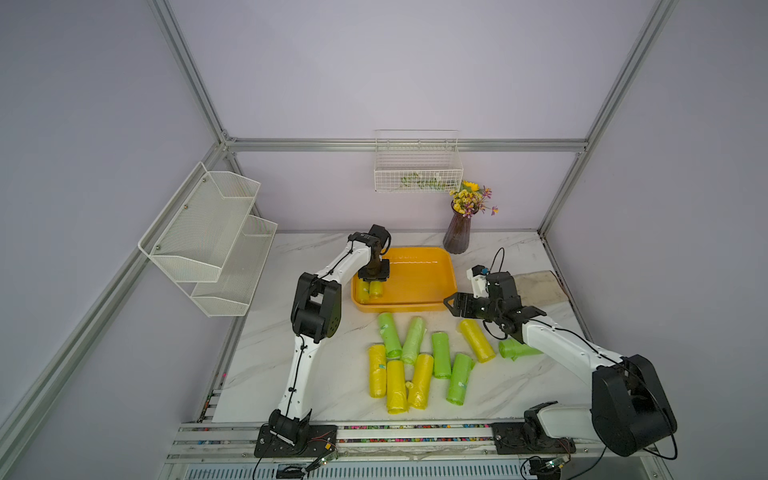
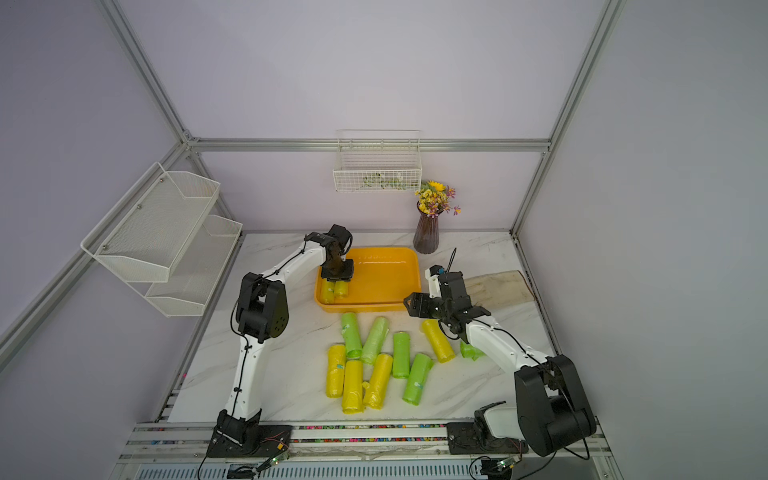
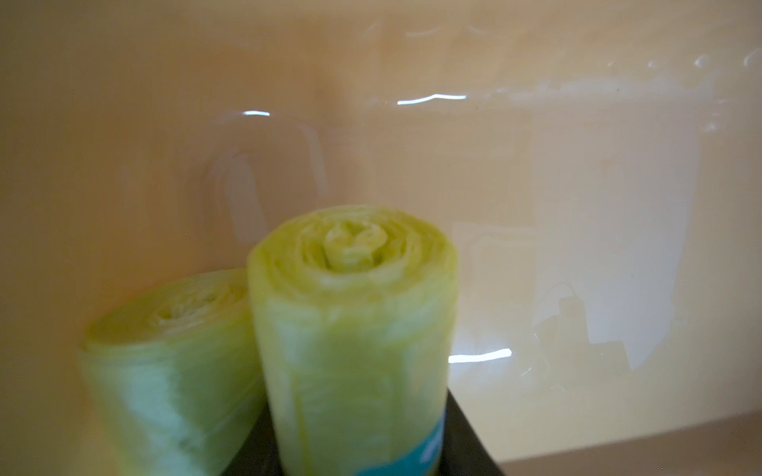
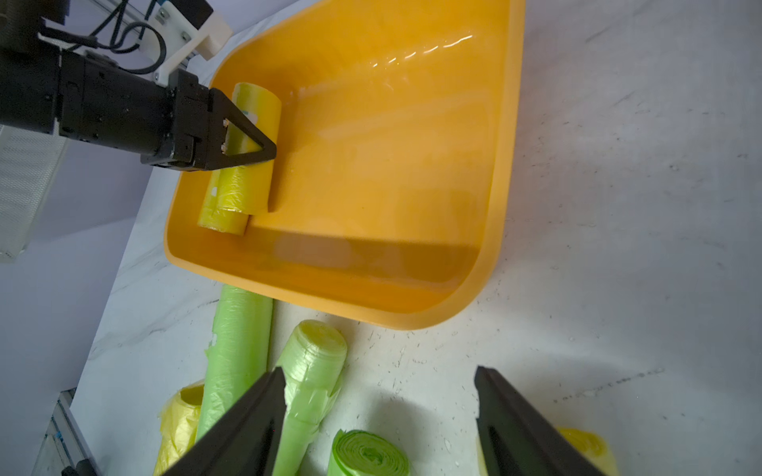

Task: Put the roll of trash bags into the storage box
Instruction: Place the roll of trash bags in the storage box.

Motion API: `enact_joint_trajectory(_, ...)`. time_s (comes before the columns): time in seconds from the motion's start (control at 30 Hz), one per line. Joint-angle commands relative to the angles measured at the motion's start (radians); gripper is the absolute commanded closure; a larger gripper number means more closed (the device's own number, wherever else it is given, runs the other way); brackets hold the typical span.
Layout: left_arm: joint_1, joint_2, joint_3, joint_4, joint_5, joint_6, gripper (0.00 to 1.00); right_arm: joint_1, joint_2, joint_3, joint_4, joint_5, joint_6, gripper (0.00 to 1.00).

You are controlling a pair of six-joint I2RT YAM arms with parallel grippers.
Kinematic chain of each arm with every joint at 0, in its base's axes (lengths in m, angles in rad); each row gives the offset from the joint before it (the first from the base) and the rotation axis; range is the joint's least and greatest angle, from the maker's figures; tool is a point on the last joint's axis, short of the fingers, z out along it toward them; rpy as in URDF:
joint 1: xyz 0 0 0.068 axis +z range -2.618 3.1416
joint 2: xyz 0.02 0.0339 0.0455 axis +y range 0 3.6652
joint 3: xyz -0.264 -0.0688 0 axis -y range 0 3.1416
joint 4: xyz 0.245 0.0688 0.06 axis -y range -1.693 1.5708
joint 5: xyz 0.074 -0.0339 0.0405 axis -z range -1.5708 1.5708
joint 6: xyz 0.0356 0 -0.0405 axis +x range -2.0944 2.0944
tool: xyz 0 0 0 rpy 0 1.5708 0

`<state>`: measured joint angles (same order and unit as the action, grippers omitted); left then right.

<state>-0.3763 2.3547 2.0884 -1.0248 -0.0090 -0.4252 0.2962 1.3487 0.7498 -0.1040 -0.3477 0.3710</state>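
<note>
Left gripper (image 1: 375, 282) clamped on yellow roll of trash bags (image 3: 350, 329) — roll inside storage box (image 1: 419, 280), left near corner, touching second yellow roll (image 1: 362, 292); right gripper (image 4: 379, 395) jaws apart, empty — over table (image 1: 332, 374) beside box.

Mesh shelf (image 1: 199, 232) on left wall; wire basket (image 1: 417, 180) on back wall; flower vase (image 1: 457, 235) beneath.

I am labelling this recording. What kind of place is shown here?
Probably a robot test booth staged as a home: metal frame, left arm and right arm bolted to a rail, vase and basket as decor.
</note>
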Motion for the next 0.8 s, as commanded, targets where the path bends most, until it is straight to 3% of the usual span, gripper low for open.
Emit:
enact_joint_trajectory(0.0, 0.004, -0.017, -0.004, -0.042, -0.020, -0.024, 0.78, -0.005, -0.003, 0.021, -0.005, -0.031, -0.039, 0.22)
enact_joint_trajectory(0.1, 0.003, -0.020, -0.007, -0.056, -0.026, -0.026, 0.73, -0.005, -0.012, 0.010, -0.007, -0.027, -0.039, 0.22)
enact_joint_trajectory(0.27, 0.004, -0.029, -0.010, -0.056, -0.042, -0.026, 0.50, -0.005, -0.002, 0.012, -0.020, -0.044, -0.047, 0.22)
enact_joint_trajectory(0.4, 0.005, -0.040, -0.007, -0.058, -0.044, -0.023, 0.41, -0.005, -0.003, 0.024, -0.045, -0.039, -0.055, 0.22)
enact_joint_trajectory(0.77, -0.002, -0.143, 0.028, -0.053, -0.054, -0.014, 0.34, -0.005, -0.011, 0.083, -0.112, 0.003, -0.055, 0.23)
